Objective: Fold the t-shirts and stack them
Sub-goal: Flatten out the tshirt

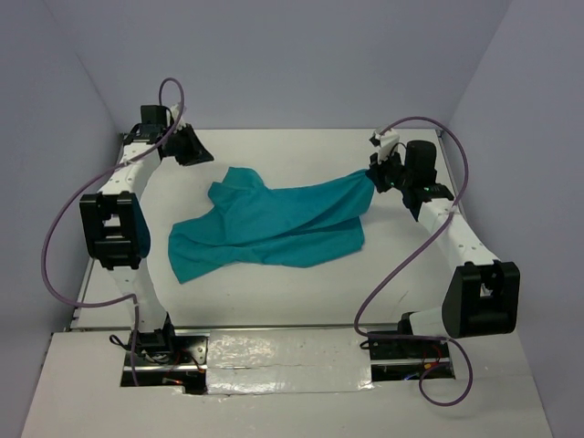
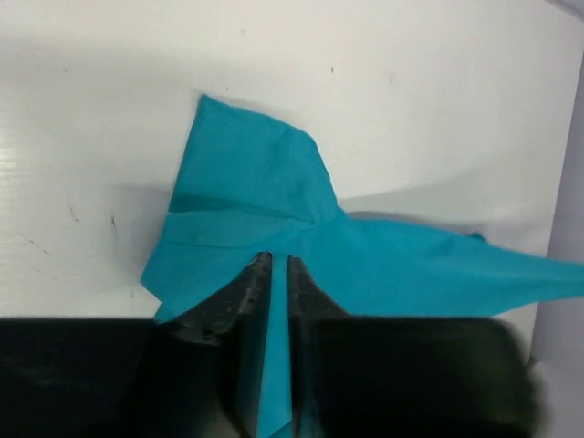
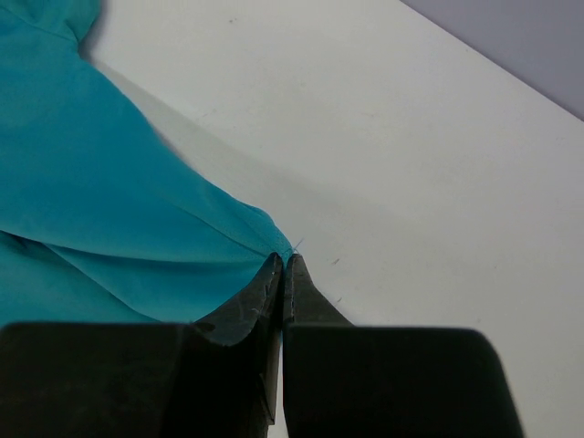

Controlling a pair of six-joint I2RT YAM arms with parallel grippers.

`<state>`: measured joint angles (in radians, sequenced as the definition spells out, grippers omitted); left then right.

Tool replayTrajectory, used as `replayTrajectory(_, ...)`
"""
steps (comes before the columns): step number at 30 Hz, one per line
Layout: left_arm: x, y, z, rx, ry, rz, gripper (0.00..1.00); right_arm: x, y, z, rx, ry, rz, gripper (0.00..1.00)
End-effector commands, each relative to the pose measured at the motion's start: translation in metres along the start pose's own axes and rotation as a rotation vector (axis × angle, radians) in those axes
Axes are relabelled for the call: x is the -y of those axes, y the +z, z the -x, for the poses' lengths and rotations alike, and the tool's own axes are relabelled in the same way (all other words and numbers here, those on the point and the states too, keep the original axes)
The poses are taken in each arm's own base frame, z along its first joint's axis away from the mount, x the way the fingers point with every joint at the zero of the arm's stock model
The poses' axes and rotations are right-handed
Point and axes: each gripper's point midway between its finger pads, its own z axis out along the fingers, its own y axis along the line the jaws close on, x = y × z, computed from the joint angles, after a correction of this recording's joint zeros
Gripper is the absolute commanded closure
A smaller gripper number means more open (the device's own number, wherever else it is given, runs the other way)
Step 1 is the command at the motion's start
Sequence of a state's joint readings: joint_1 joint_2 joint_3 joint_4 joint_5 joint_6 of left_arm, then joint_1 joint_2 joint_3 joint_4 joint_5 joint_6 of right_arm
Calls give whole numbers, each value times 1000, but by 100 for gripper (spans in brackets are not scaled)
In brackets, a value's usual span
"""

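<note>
Pinching teal t-shirt [image 1: 274, 233] edge at right gripper [image 3: 284, 260] tips, likely tensioning for flattening; no hold at left gripper [image 2: 276, 259].

White table [image 1: 274, 301] under teal t-shirt [image 1: 274, 228]

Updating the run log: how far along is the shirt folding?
Done: nothing yet. The t-shirt lies rumpled and unfolded on the table, and there is no stack. In hand: the right claw is pinched on one shirt corner, with the cloth drawn taut toward it. The left claw is in the air short of the shirt, with teal showing in its narrow gap; it holds nothing. Left: spread flat, fold, stack.
</note>
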<state>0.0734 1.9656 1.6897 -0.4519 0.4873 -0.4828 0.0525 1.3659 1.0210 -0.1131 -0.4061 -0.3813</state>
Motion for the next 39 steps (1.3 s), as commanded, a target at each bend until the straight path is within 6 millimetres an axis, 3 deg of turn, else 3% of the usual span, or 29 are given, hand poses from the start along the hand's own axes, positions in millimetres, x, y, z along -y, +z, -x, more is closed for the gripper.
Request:
replayTrajectory(1, -10, -7, 8, 18, 38, 65, 71, 7, 0, 20, 56, -6, -8, 100)
replayTrajectory(2, -19, -5, 2, -4, 42, 94, 52, 6, 1, 18, 54, -3, -5, 100)
replayTrajectory(5, -41, 10, -11, -64, 54, 146, 34, 2, 2, 10, 41, 7, 6, 100)
replayTrajectory(9, -60, 29, -22, -122, 58, 171, 30, 3, 2, 9, 39, 1, 3, 100)
replayTrajectory(15, -68, 52, -29, -168, 59, 131, 30, 3, 2, 11, 42, 1, 4, 100)
replayTrajectory(24, -56, 68, -40, -228, 35, -2, 32, 4, 1, 9, 36, -3, -2, 100)
replayTrajectory(30, -58, 68, -57, -276, 25, -26, 45, 3, 2, 8, 35, -1, 1, 100)
replayTrajectory(36, -52, 65, -60, -284, 5, -46, 75, 4, 1, 11, 41, -2, 0, 100)
replayTrajectory(39, -39, 58, -48, -246, 9, -77, 97, 5, 1, 13, 49, 1, -3, 100)
